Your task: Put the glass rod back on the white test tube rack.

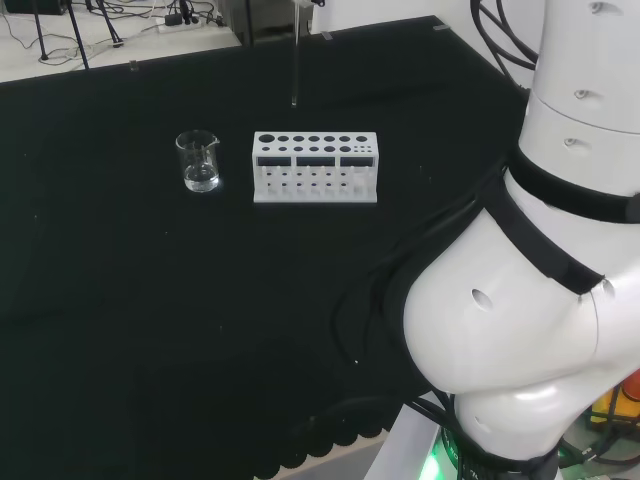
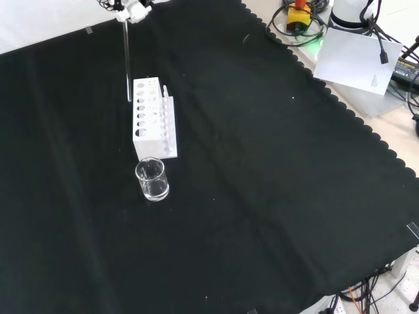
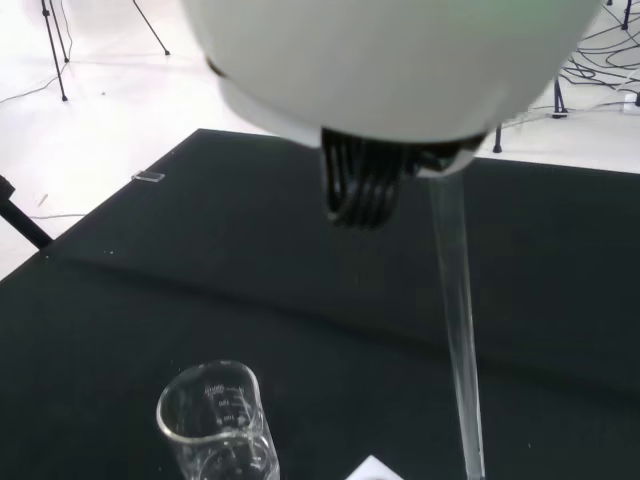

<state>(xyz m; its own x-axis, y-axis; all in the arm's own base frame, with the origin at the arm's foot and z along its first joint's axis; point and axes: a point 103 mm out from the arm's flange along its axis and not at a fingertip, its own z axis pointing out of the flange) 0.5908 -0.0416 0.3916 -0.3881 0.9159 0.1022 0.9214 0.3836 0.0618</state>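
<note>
Closest to you in the head view, the arm's white links [image 1: 520, 300] bulk up at the right, with the black cloth [image 1: 120, 300] spreading out to their left. On that cloth the rack [image 1: 315, 168] stands upright near the middle. The beaker [image 1: 199, 160] is just to its left and apart from it.

The rod [image 1: 295, 60] hangs upright in the air, coming down from the top edge of this view. Its lower tip ends above the cloth on the rack's far side and sits in none of the holes. You cannot tell from here whether the tip is over the rack's back edge or a little beyond it.

In the front view you see the hand [image 2: 131, 10] at the top edge, closed on the top end of the rod [image 2: 126, 59]. The rod drops straight down from it. Its tip stops level with the top face of the rack [image 2: 149, 118], just beside the rack's left edge and near its far end. The beaker [image 2: 152, 178] stands nearer the camera than the rack, close to its near end.

From the wrist you look past the blurred white palm and dark fingers [image 3: 365, 185]. The rod [image 3: 460, 340] runs down from the hand as a pale clear streak. The beaker [image 3: 215, 425] stands on the cloth below, well clear of the rod.
</note>
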